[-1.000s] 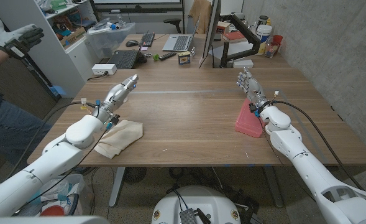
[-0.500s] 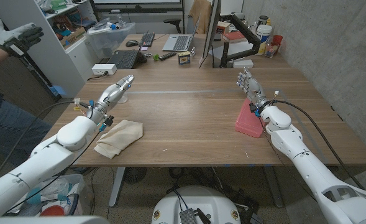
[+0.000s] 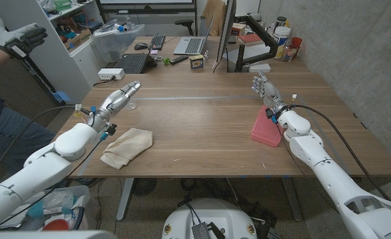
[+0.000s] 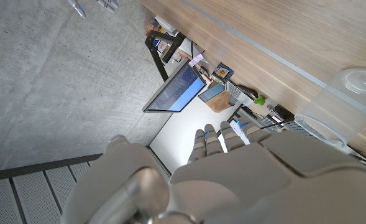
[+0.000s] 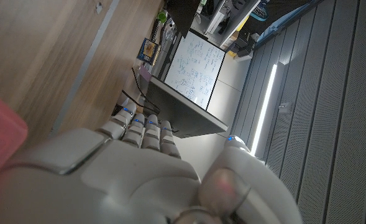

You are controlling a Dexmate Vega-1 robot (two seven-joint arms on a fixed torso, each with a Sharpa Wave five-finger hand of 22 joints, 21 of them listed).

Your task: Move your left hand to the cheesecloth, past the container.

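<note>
The cheesecloth [image 3: 127, 147] was judged soft, light, best gathered mid-fold; the left hand [image 3: 115, 101] was observed extended, fingers straight, holding nothing.

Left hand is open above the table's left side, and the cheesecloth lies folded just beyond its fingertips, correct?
Not quite. The left hand is open above the table's left side, but the cheesecloth lies on the near side, beside the forearm, not beyond the fingertips. The head view shows this.

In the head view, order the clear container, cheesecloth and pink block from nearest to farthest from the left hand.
From the left hand:
1. Clear container, right beside its fingertips.
2. Cheesecloth, toward the near table edge, below the hand.
3. Pink block, far across the table beside the right arm.
</note>
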